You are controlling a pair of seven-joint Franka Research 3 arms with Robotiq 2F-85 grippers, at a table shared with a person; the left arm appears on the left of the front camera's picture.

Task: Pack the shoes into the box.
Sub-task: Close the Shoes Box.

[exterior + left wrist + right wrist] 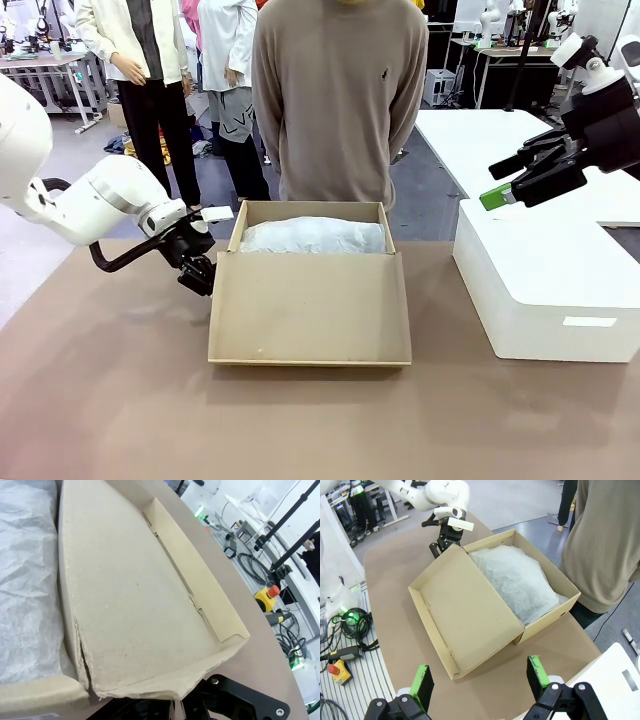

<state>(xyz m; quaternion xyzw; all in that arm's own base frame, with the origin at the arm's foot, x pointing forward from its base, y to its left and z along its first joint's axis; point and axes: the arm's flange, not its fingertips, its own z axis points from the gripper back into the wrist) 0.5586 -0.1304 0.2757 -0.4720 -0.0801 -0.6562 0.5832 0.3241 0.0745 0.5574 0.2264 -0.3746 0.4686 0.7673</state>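
Nearest the front camera lies the bare brown surface (120, 400); on it, at centre, stands the box (310, 300), its lid (310, 310) folded down toward the robot's side and lying open, inner face up; the long axis of the box runs across the picture, left to right.

Tissue (315, 237) fills the box as a white mound; the shoes cannot be made out in any view, and whether they lie under the tissue cannot be told.

Left gripper (197, 275): low, at the left end of the lid, near the hinge corner; fingers fully shut; the left wrist view looks along the lid from just under its torn corner edge, so it appears to be touching or pinching that edge, though the contact itself is hidden.

Right gripper (500, 185): raised, well apart from the box, above the white block (540, 290) on the robot's right; fingers (422, 680) spread wide, holding nothing; its wrist view looks down on the open box.

Judgement: the coming move turns on the lid, which must swing up and away from the robot over the tissue; the left arm is the nearer, already at the lid's end.

Obstructions: a person (340, 100) stands just behind the far wall of the box, hands out of sight; the block lies beside the box, apart from it.
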